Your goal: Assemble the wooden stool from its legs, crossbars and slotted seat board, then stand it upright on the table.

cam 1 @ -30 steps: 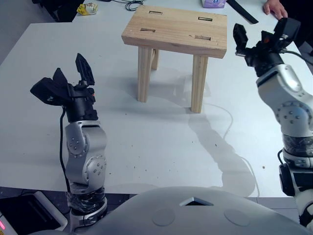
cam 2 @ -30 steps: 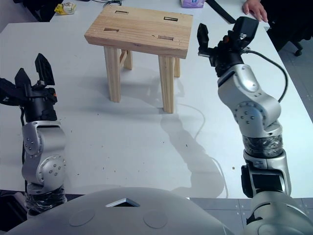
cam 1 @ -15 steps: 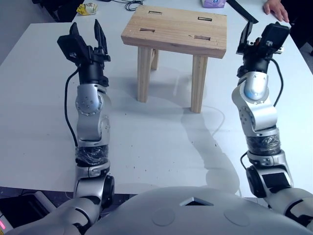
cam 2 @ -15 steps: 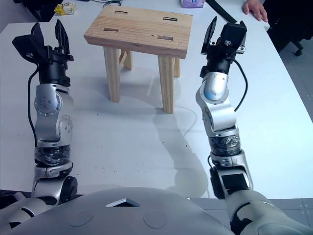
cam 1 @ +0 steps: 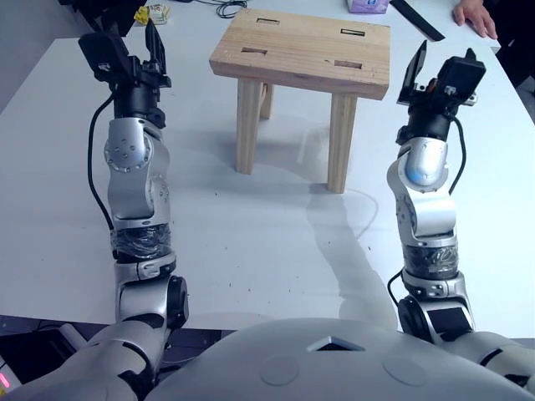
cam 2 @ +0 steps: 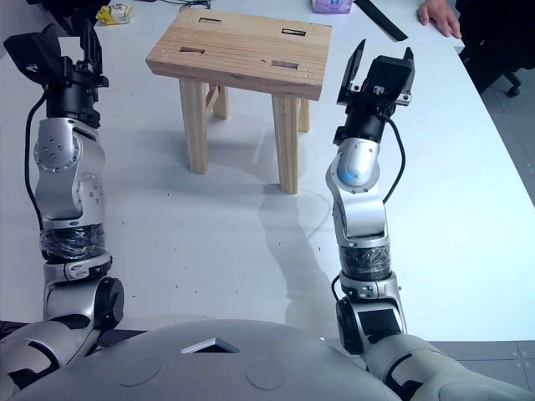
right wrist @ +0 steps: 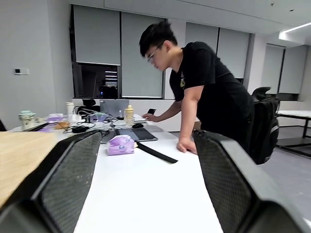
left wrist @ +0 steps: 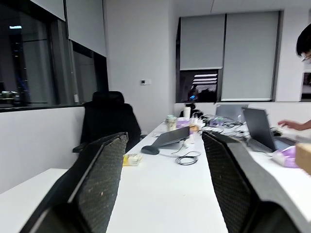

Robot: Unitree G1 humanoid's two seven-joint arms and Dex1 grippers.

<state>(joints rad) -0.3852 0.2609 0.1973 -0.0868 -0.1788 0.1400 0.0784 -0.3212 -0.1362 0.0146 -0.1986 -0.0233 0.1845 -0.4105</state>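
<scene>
Wooden stool [cam 1: 301,92]: stands upright on its legs on the white table [cam 1: 251,242], touched by neither gripper.
Slotted seat board [cam 1: 292,63]: lies flat on top of the stool; four rectangular slots [cam 1: 252,51] open through it, one near each corner.
Legs [cam 1: 247,125]: two front legs are plain; one rear leg shows behind the left front one. The crossbars seem hidden beneath the seat board.
Left gripper [left wrist: 165,137]: raised on an upright forearm to the left of the stool, well apart from it; jaws spread wide, nothing between them.
Right gripper [right wrist: 148,133]: raised to the right of the stool, near the seat board's right edge but clear of it; jaws released, gap empty.
Purple tissue pack [right wrist: 120,144]: on the table beyond the stool.
Black strap [right wrist: 155,152]: lies flat beyond the stool, just beside the tissue pack.
</scene>
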